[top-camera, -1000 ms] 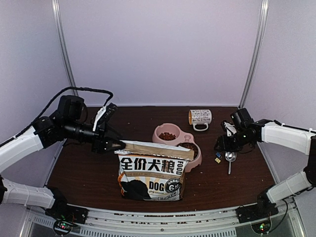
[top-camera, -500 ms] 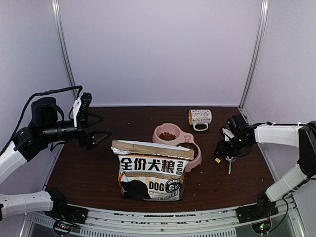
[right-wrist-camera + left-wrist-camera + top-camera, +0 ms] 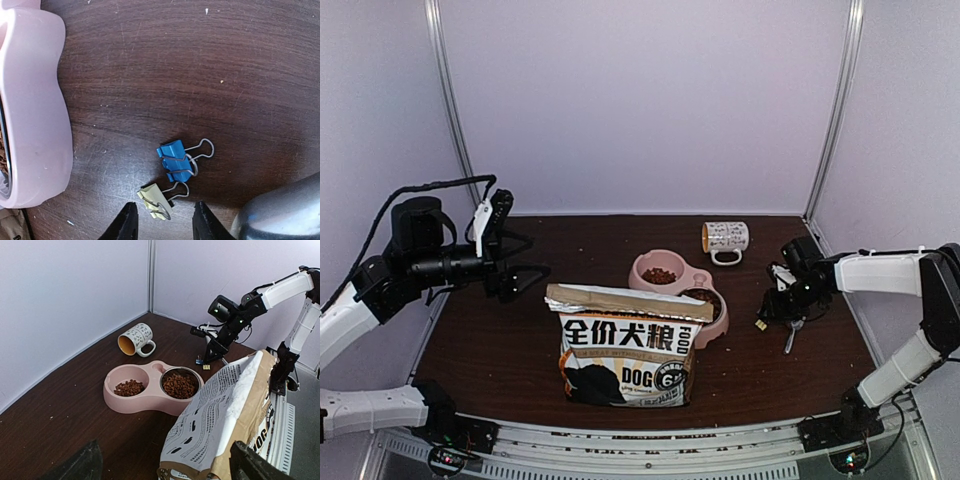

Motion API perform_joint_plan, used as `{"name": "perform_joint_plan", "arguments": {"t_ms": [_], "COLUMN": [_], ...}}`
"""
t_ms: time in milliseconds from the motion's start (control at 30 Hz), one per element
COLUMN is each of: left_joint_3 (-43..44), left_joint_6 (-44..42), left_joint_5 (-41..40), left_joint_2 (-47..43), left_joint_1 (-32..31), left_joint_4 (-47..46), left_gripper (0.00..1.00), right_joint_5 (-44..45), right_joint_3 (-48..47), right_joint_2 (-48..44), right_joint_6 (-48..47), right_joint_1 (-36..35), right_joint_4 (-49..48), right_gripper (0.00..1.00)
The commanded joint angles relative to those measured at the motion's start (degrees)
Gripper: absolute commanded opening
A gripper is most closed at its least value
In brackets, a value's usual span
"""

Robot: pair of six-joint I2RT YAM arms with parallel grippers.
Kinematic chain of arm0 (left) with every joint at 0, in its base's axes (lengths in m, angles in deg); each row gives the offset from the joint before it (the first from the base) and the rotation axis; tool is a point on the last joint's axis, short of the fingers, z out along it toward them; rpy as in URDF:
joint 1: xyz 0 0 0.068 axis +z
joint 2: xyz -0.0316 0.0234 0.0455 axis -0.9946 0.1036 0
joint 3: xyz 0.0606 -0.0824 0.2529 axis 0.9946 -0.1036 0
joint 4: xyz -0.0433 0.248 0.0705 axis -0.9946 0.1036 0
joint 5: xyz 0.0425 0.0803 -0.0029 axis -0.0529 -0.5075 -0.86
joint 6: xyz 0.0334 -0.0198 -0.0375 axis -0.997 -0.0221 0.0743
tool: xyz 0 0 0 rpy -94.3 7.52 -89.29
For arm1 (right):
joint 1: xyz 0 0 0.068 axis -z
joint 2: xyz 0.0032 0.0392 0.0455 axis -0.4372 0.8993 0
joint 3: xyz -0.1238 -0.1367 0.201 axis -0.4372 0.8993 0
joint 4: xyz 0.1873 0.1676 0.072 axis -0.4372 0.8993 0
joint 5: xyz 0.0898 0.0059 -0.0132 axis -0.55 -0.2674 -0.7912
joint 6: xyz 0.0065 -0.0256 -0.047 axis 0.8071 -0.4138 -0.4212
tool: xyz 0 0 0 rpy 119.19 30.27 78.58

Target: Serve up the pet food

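Note:
The pet food is reddish-brown kibble, one heap [image 3: 129, 387] in the pink double bowl's [image 3: 665, 263] plain side and another [image 3: 179, 385] in its steel side. The printed "DOG" bag [image 3: 628, 345] stands upright in front of the bowl, its top folded flat. My left gripper [image 3: 517, 272] hangs open to the left of the bag top, apart from it, holding nothing. In the left wrist view the bag [image 3: 225, 410] lies ahead of its right finger. My right gripper [image 3: 166, 222] is open low over the table, the yellow binder clip [image 3: 156, 200] just ahead of its tips.
A blue binder clip [image 3: 175, 160] lies touching the yellow one. A metal scoop [image 3: 280, 210] rests beside the right gripper, to the right of the clips. A patterned mug [image 3: 725, 238] lies on its side at the back. The pink bowl's wall [image 3: 35, 115] is left of the clips.
My left gripper has let go of the bag's folded top, opened wide and drawn back to the left. The right gripper has shifted slightly toward the clips, its fingers narrowing.

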State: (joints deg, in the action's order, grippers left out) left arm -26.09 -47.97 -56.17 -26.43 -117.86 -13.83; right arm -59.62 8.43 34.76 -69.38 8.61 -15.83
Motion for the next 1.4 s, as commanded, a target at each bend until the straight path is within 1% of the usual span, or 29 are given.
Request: {"name": "perform_joint_plan", "arguments": {"t_ms": [0,167,367,633,900,1167,1300,1367], "left_joint_3": [-0.1,0.0,0.1,0.2,0.2,0.2,0.2,0.4], "left_joint_6": [0.5,0.4,0.4,0.3,0.3,0.2,-0.2,-0.5], "left_joint_5": [-0.3,-0.1,0.1,0.3,0.3,0.2,-1.3,-3.7], "left_joint_2": [0.4,0.5,0.7,0.8,0.9,1.2,0.6,-0.3], "left_joint_1": [0.3,0.4,0.3,0.4,0.3,0.3,0.3,0.4], "left_joint_4": [-2.3,-2.1,-2.1,-2.0,-1.9,-1.8,-1.6,-1.4], "left_gripper": [0.91,0.91,0.91,0.91,0.91,0.91,0.91,0.91], "right_joint_5": [-1.5,-1.9,-2.6,-2.5,-5.4,-7.7,-10.7,-12.3], "right_joint_3": [-0.3,-0.7,-0.7,-1.5,-1.5,-1.2,-0.6,-0.1], "right_joint_2": [1.0,1.3,1.3,2.0,2.2,2.7,2.4,1.0], "right_joint_6": [-1.3,-1.8,-2.1,-2.6,-3.2,-3.4,-3.5,-3.1], "right_joint_1": [0.4,0.4,0.4,0.4,0.4,0.4,0.4,0.4], "right_joint_4": [-0.5,0.3,0.6,0.5,-0.3,-0.8,-1.8,-2.3], "right_gripper": [0.37,0.35,0.29,0.26,0.17,0.01,0.0,0.0]}}
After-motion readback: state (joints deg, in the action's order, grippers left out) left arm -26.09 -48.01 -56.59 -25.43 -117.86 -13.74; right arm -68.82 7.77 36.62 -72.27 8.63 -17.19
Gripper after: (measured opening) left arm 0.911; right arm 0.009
